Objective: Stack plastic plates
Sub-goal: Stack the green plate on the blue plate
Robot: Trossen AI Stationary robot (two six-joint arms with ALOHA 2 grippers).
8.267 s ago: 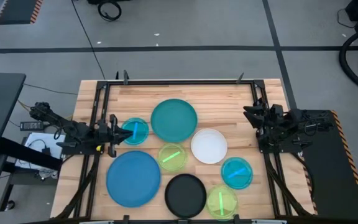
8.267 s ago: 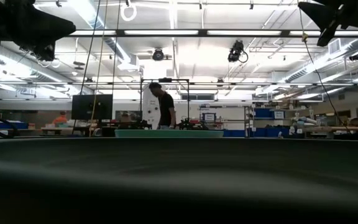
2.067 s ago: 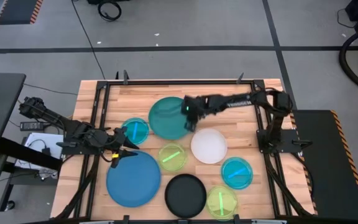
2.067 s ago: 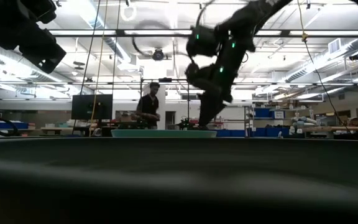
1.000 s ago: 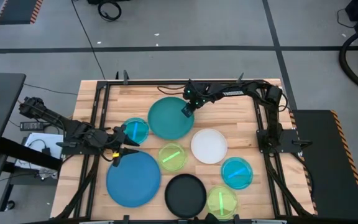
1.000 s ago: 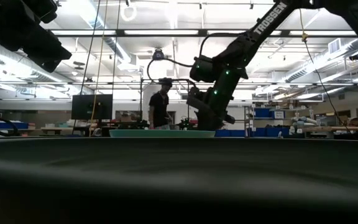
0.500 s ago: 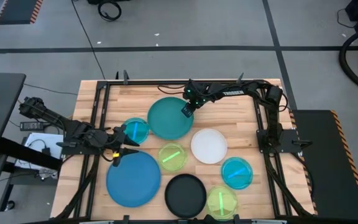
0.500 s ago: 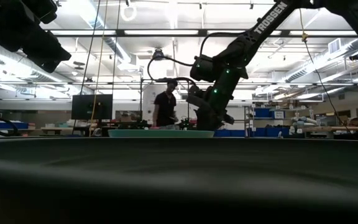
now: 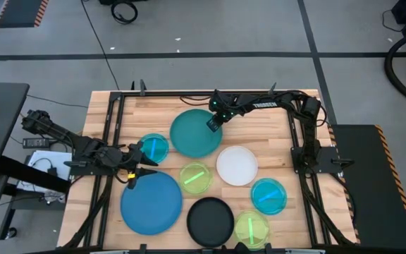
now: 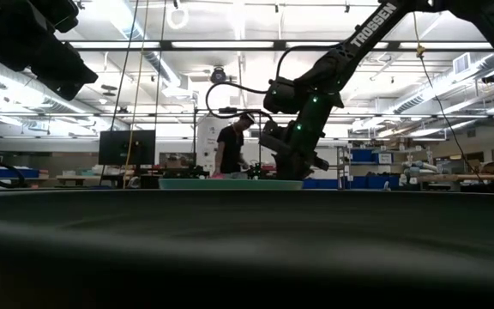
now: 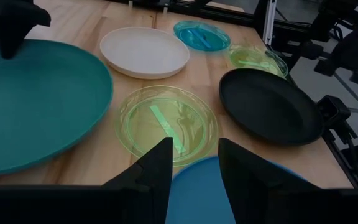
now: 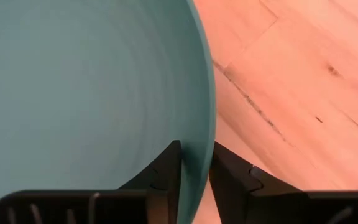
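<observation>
A large teal plate [image 9: 197, 135] is lying far back on a wooden table [image 9: 256, 121]. The right gripper [image 9: 213, 123] is clamping its rim. The left gripper [image 9: 137, 174] is hovering parted over a blue plate [image 9: 151, 202]. A person [image 10: 231, 148] is standing in the workshop behind.

Eight plates [image 9: 197, 135] lie spread singly across the table [image 9: 259, 120], none stacked.

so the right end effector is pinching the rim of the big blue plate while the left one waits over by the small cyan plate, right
Not quite: the right end effector is pinching the rim of the large teal plate, not the blue plate. The right wrist view shows its fingers straddling the teal rim, and the high view agrees. The rest holds: the left end effector waits beside the small cyan plate.
</observation>
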